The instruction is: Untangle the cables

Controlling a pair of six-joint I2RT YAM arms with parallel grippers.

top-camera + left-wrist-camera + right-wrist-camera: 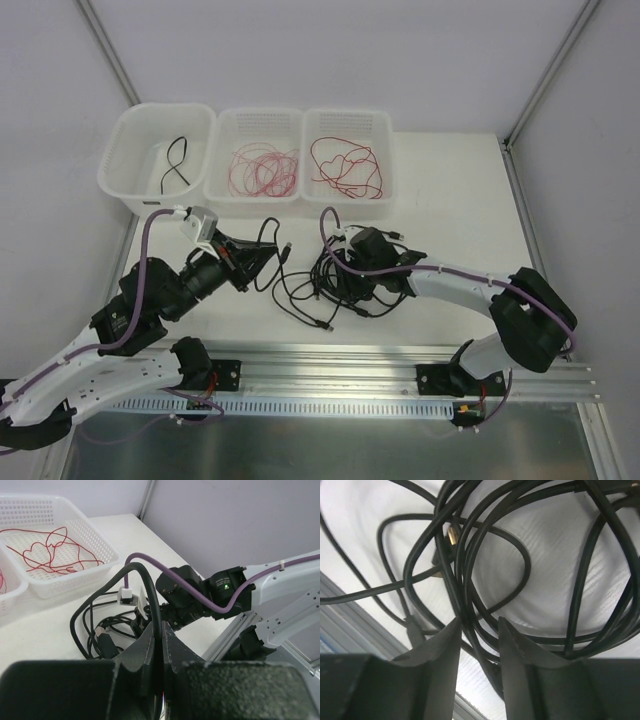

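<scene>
A tangle of black cables [322, 287] with small plug ends lies mid-table. My left gripper [257, 262] is shut on one black cable [150, 580], which arcs up out of its fingertips [150, 637] toward the tangle [95, 630]. My right gripper [336, 274] is low over the tangle with its jaws open. In the right wrist view, several black strands [470, 555] run between its fingers [451, 635], and it [479, 630] grips none of them. A red cable [345, 165], pinkish-red cables [265, 172] and one black cable [177, 165] lie in the baskets.
Three white baskets stand side by side at the back: left [165, 110], middle [260, 113], right [347, 113]. An aluminium rail [330, 360] runs along the near edge. The right arm's wrist [190, 595] with its purple cable is close in front of my left gripper.
</scene>
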